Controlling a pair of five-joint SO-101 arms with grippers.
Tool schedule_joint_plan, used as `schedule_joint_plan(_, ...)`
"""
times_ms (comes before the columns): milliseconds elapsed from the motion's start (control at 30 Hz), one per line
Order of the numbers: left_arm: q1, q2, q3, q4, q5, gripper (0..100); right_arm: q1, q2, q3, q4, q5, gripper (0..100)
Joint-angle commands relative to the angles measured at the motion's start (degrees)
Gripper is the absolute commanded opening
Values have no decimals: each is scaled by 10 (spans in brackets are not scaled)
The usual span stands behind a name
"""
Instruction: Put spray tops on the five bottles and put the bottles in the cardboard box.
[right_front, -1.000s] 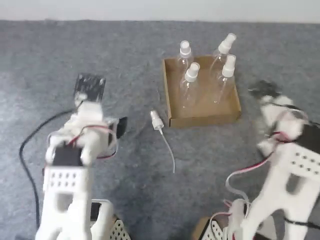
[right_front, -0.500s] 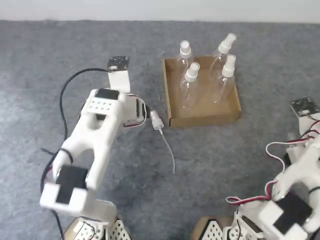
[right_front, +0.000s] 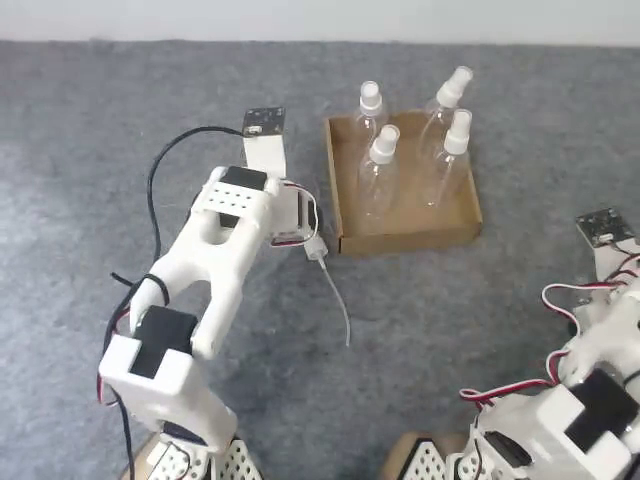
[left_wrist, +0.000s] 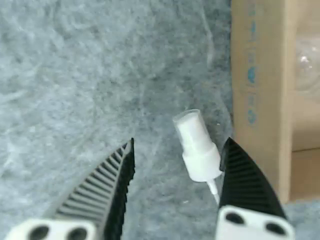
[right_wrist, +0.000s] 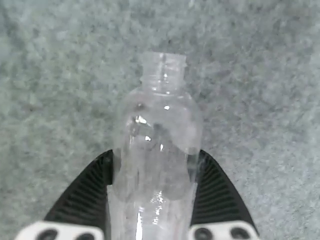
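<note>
Spray top (left_wrist: 198, 150) wht — box (right_front: 408, 239) brown, carpet (right_front: 100, 120) gry, bottle (right_wrist: 157, 145) clear.

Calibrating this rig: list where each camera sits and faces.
High: fixed overhead, facing down on the box, four topped bottles, both arms.
Left wrist: on the left arm, facing down between its open jaws at a loose spray top.
Right wrist: on the right arm, facing down past its jaws, shut on an uncapped bottle.
Shared: high and left wrist both show the spray top and box.
</note>
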Motion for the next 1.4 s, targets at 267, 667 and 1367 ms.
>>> schedule_joint_plan(267, 6, -6, -23, -31, 18, 257, 6, 18, 19, -36, 12, 9)
schedule_joint_plan(667, 2, 85, -58, -55, 17, 254, 7, 18, 20, -37, 12, 9)
schedule_joint_plan(1367, 37, 90, -58, 45, -42, 141, 6, 19, 35, -32, 13, 9)
